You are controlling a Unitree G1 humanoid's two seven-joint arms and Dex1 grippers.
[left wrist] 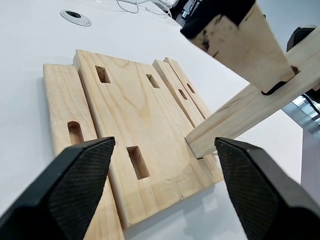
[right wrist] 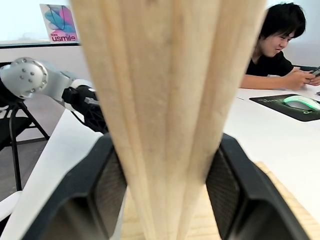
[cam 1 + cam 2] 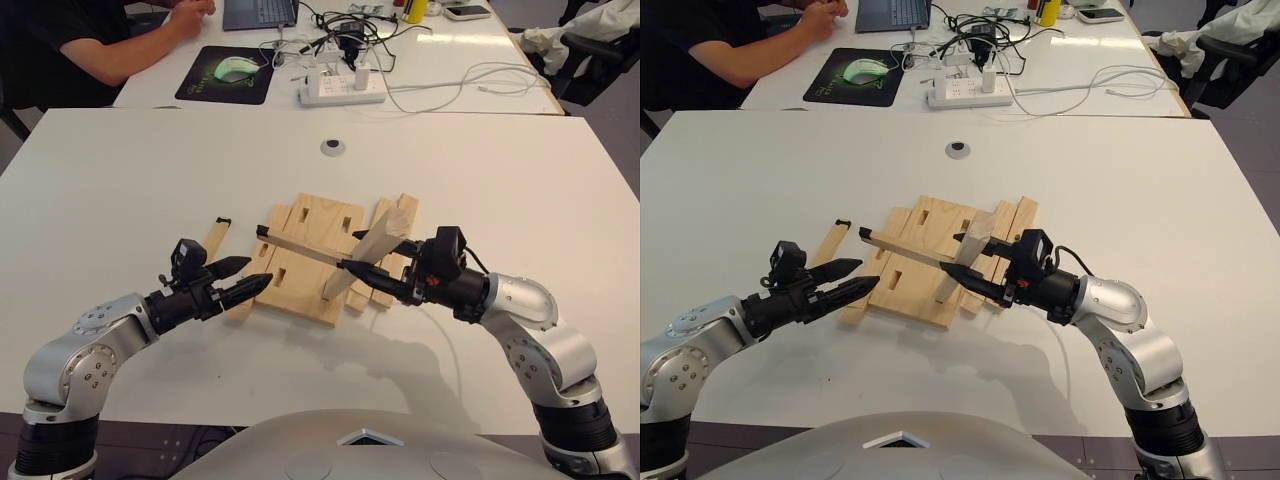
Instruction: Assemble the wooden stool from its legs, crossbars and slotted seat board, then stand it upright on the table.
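The slotted seat board (image 3: 305, 255) lies flat at the table's middle, with flat wooden pieces on its right (image 3: 398, 215) and a leg (image 3: 214, 240) on its left. My right gripper (image 3: 365, 268) is shut on a thick wooden leg (image 3: 372, 250), held tilted with its lower end on the board. A thin crossbar (image 3: 300, 248) with a black tip juts from it toward the left. My left gripper (image 3: 245, 278) hovers open at the board's left edge with nothing between its fingers (image 1: 82, 185). In the right wrist view, the leg (image 2: 170, 100) stands between the pads (image 2: 240, 195).
A round cable grommet (image 3: 333, 148) sits in the table behind the board. On a second table beyond are a power strip (image 3: 343, 88), cables and a mouse pad (image 3: 225, 73), with a person seated there. White tabletop (image 3: 520, 190) spreads to both sides.
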